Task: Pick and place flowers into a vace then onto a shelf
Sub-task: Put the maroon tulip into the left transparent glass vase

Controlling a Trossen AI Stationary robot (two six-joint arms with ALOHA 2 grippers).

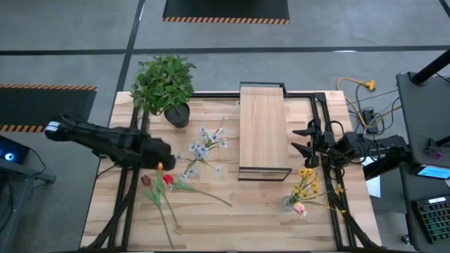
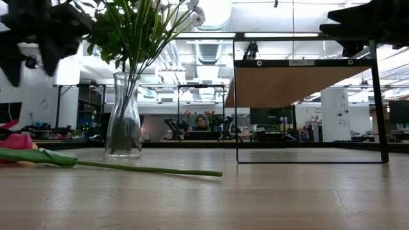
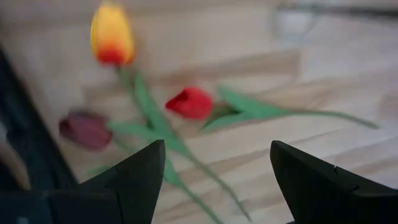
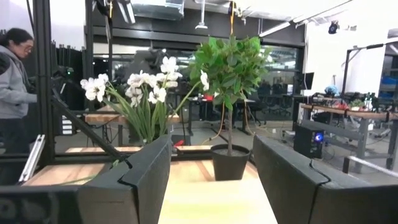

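tulips (image 1: 163,188) lie loose on the wooden table (image 1: 260,218), just ahead of and below the left gripper (image 1: 167,151), its fingers spread and empty; their stems run on toward the front edge. the right gripper (image 1: 301,139), also spread, waits beside the shelf (image 1: 261,126). beyond is an open workshop, a person in it.

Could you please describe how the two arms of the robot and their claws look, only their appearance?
Both arms are dark, almost black, built from jointed segments. The left arm has a pale, whitish cap at its outer end. The right arm shows dark cables along its body. In the wrist views, each claw has two wide, matte black fingers with angular, wedge-shaped tips. No markings or labels are visible.
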